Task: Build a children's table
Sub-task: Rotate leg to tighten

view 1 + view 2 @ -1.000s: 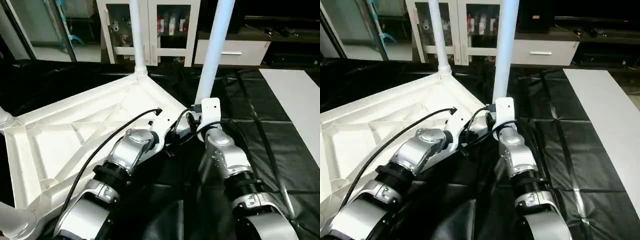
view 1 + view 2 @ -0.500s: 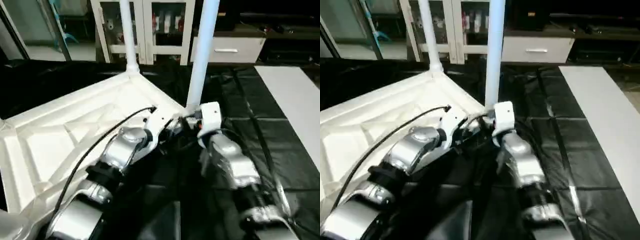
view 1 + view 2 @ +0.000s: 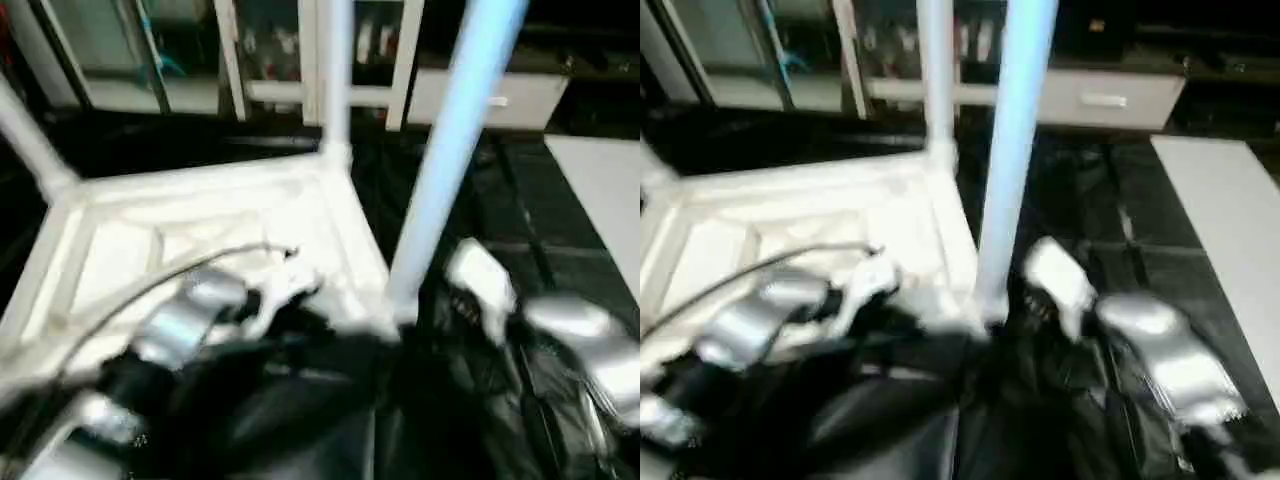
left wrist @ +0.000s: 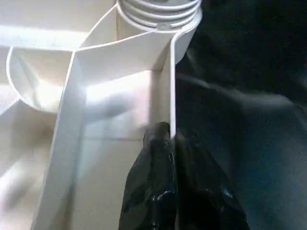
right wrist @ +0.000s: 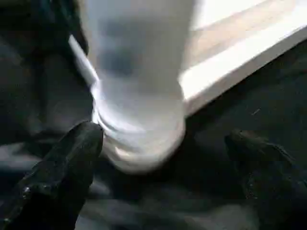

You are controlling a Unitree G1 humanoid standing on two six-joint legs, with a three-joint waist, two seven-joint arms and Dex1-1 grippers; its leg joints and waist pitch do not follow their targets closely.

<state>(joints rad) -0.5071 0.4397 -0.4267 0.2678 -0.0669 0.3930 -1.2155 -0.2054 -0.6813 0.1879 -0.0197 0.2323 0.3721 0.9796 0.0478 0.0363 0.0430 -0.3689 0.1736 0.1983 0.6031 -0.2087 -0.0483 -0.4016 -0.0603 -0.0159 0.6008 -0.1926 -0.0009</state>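
One tabletop (image 3: 200,215), white, upside down with ribbed underside up, lying on the black-covered bench (image 3: 470,200). Three legs seen standing up from its corner sockets: near leg (image 3: 450,150) at the corner closest to the arms, far leg (image 3: 335,75) at the rear corner, a third leg (image 3: 25,135) at the left corner, cut off by the frame edge. Two arms, two tools.

Near corner of the tabletop sits between the two arms; black bench open to the right of it, up to a white panel (image 3: 605,190) at the right edge. White glass-door cabinet (image 3: 300,50) behind the bench.

Left forearm (image 3: 180,320) reaches in over the tabletop's near edge. Left tool (image 4: 172,153) closed, its black fingers (image 4: 153,191) pinching the thin upright rim wall of the tabletop just below the threaded corner socket (image 4: 158,12).

Right forearm (image 3: 575,335) lies low over the bench, right of the near leg. Right tool (image 5: 163,143) spread wide, one finger either side of the near leg's base (image 5: 139,129), left fingertip (image 5: 84,139) close to or touching it, the other well clear; holding nothing.
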